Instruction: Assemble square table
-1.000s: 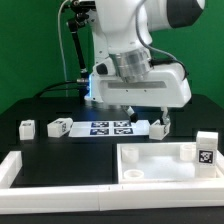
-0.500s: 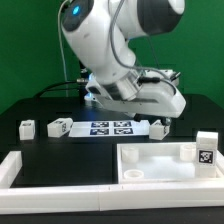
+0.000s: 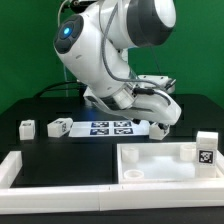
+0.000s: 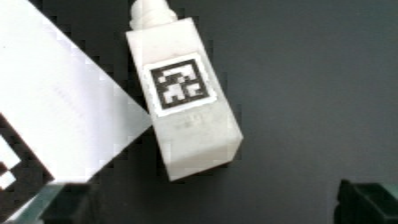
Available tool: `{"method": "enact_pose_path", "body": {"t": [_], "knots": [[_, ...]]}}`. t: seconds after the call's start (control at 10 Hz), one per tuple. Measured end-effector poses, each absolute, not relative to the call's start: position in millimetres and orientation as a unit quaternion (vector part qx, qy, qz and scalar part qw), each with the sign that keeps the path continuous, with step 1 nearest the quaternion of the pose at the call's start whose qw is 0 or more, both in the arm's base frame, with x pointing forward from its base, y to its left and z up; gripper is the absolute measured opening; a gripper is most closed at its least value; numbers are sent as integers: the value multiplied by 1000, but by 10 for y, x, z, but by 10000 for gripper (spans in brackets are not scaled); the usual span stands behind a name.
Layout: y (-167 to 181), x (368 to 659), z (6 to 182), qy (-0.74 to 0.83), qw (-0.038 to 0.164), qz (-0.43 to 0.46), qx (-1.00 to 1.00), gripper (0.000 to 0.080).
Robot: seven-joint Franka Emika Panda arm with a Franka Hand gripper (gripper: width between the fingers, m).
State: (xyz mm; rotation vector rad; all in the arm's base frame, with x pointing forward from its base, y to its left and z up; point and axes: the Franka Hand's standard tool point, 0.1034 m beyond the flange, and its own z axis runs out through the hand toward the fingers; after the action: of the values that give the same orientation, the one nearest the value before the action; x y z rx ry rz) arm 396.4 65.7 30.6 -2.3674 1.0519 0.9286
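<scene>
A white robot arm (image 3: 105, 50) leans over a black worktop (image 3: 40, 110). Its jaws are spread wide and hold nothing. The wrist view shows both dark fingertips (image 4: 43, 204) well apart, with bare worktop between them. Just ahead lies a small white leg block (image 4: 183, 92), tag upward, just beside a corner of the marker board (image 4: 54, 110), toward the worktop's far edge. The square table panel (image 3: 150, 149) rests in the near corner on the exterior view's right. The step looks like picking up this leg block. It is best to centre the jaws across its narrow sides, square to its length, then descend clear of the marker board.
</scene>
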Motion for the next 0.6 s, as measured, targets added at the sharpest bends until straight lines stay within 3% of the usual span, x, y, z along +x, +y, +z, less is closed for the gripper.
{"method": "enact_pose_path", "body": {"t": [0.2,0.6], "knots": [[861,3773,211,399,223,342,-821,649],[844,3767,182,402,221,342,-820,649]]}}
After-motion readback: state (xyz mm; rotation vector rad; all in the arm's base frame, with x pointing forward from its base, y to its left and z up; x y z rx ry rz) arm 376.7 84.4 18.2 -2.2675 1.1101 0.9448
